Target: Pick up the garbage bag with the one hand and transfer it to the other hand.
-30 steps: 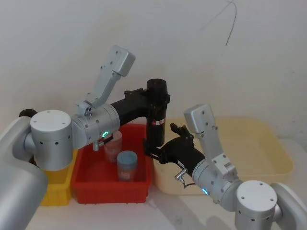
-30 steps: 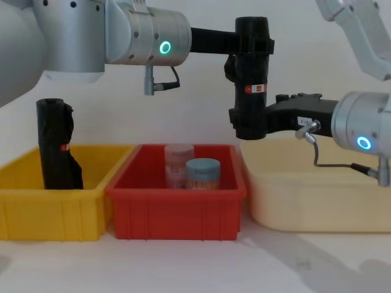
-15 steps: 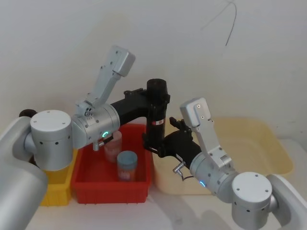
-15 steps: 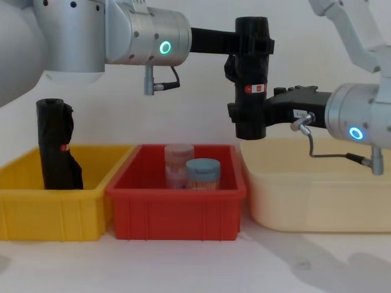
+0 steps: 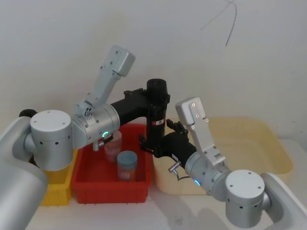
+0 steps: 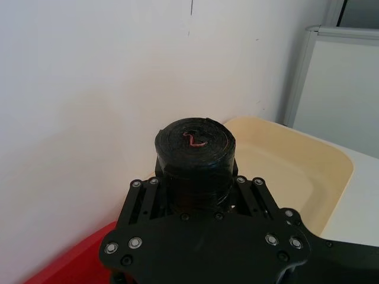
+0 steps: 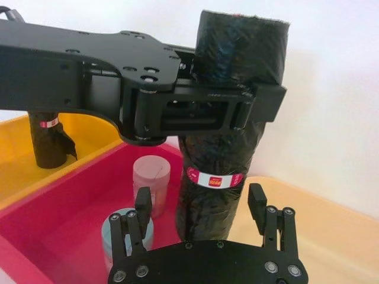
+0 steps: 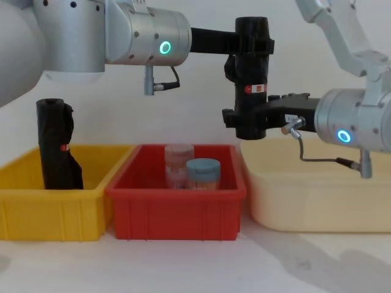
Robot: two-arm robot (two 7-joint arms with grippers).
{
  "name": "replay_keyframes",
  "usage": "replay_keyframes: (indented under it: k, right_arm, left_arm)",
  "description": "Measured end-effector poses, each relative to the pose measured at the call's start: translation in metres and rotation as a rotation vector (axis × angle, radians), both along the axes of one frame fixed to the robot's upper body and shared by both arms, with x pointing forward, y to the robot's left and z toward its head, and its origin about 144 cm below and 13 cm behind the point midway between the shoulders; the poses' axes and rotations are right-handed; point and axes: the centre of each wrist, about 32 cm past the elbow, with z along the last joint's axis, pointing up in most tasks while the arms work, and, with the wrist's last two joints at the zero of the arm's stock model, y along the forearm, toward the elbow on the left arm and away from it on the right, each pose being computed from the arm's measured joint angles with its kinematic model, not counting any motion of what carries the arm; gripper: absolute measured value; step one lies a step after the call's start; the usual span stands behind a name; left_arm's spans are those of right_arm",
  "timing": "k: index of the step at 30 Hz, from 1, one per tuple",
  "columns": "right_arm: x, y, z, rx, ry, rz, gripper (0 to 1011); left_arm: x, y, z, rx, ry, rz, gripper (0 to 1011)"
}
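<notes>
Left gripper (image 8: 251, 44) (green-ring arm) is pinching the garbage bag (image 8: 251, 79) near its top. It's holding the bag upright in the air, roughly above where the red bin (image 8: 177, 210) meets the cream tub (image 8: 317, 201).

Right gripper (image 7: 199, 204) (blue ring) is sitting at the lower part of the roll, just under the red-and-white label, w/ its fingers (image 7: 142, 204) spread on either side. In the right wrist view one finger is clearly standing off the plastic. The other is v close, can't tell if it's touching.

The bag's bottom end is hiding behind the right gripper's body there. In the left wrist view the left gripper's frame is covering everything below the roll's top end.

A second black roll (image 8: 56, 146) is standing in the yellow bin (image 8: 36, 210), base hidden by the bin wall. A clear jar (image 8: 178, 157) and a blue-lidded jar (image 8: 202, 168) are sitting in the red bin, w/ their bottoms cut off by the wall too.
</notes>
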Motion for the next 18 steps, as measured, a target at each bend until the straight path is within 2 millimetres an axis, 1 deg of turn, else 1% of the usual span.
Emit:
replay_keyframes:
  k: [15, 17, 18]
  right_arm:
    - [0.0049, 0.0089, -0.0038, 0.069, 0.070, -0.029, 1000]
    - [0.0054, 0.0096, -0.0038, 0.075, 0.075, -0.032, 984]
    - [0.0060, 0.0103, -0.0036, 0.080, 0.080, -0.035, 951]
  left_arm:
    - [0.0000, 0.0000, 0.0000, 0.000, 0.000, 0.000, 497]
    - [0.0000, 0.0000, 0.0000, 0.000, 0.000, 0.000, 497]
    - [0.0000, 0.0001, 0.0000, 0.000, 0.000, 0.000, 497]
